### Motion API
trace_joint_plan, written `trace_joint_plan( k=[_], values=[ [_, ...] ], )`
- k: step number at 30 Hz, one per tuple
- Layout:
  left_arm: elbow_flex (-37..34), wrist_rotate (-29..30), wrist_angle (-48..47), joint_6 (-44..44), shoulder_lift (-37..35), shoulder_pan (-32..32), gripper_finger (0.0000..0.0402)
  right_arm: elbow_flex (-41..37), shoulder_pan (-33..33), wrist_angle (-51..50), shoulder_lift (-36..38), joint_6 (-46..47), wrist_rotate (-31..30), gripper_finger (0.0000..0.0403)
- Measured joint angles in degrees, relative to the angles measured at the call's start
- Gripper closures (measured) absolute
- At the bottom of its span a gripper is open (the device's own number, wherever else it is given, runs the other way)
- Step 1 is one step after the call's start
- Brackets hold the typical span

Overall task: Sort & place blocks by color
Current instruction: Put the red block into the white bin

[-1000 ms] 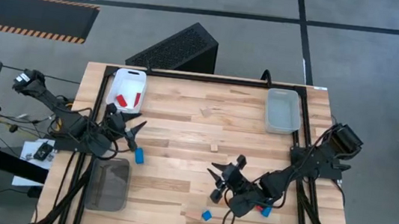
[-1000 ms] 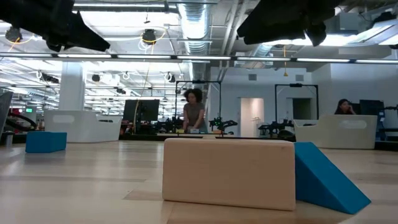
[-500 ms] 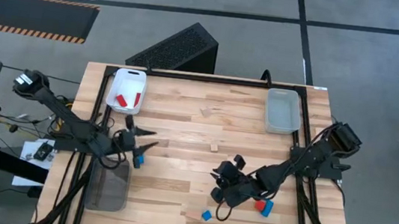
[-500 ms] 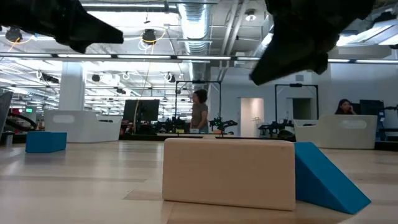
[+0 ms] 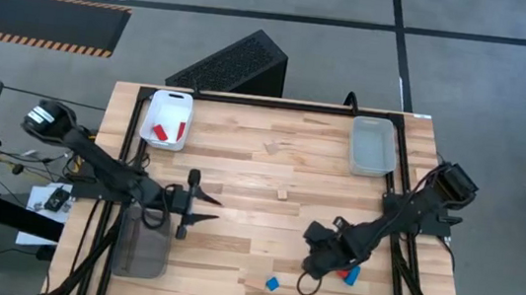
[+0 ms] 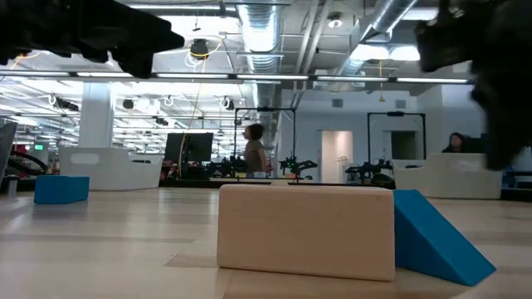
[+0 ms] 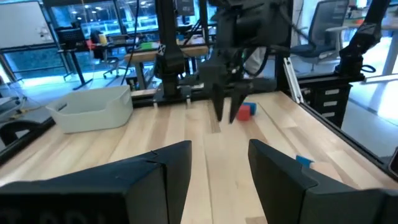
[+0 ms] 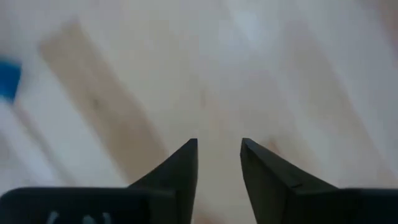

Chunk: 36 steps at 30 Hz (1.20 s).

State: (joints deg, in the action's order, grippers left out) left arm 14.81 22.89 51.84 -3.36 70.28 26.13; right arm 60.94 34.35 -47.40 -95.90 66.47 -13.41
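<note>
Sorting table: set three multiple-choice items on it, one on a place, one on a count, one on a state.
1. Where does the white tray sit in the high view?
A. At the table's upper-left corner
B. At its centre
C. At its lower-right corner

2. How many red blocks lie in it?
A. None
B. Two
C. Five

3. How is the right end effector?
A. Shut on a blue block
B. Shut on a red block
C. Open, nothing between its fingers

Answers:
1 A: it lies by that corner.
2 B: two red pieces show on its white floor.
3 C: the right wrist view shows bare wood in the gap.
</note>
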Motion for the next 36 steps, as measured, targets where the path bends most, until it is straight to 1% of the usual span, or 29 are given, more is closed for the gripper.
trace_joint_plan(
  k=[5,8,10,12,19,26,30,36],
  values=[
    [0.28,-0.66,3.79,0.03,4.21,0.0,0.0251,3.39,1.54,-8.52,0.0,2.23,8.72,0.0208],
    [1.06,-0.68,6.56,0.05,6.18,0.02,0.0249,4.03,2.34,-10.09,0.02,2.25,14.26,0.0176],
    [1.77,-0.68,6.4,0.07,7.16,0.02,0.0244,4.03,2.94,-11.11,0.02,1.73,17.55,0.0159],
    [2.56,-0.68,6.46,0.09,8.23,0.02,0.0238,4.03,3.59,-11.48,0.02,1.21,19.13,0.015],
    [4.19,-0.6,6.16,-0.51,11.39,0.02,0.021,3.76,5.34,-16.24,0.02,2.76,19.17,0.0148],
    [4.26,0.93,6.15,-1.67,11.42,0.04,0.0188,-0.6,5.72,-8.26,0.07,4.01,18.96,0.0147],
    [4.26,1.0,5.93,-1.68,11.39,0.04,0.0178,-2.45,5.79,-7.53,0.09,4.05,18.19,0.0147],
    [4.26,1.03,5.87,-1.66,11.37,0.04,0.017,-4.17,5.75,-3.44,0.39,3.59,18.43,0.0147]
  ],
)
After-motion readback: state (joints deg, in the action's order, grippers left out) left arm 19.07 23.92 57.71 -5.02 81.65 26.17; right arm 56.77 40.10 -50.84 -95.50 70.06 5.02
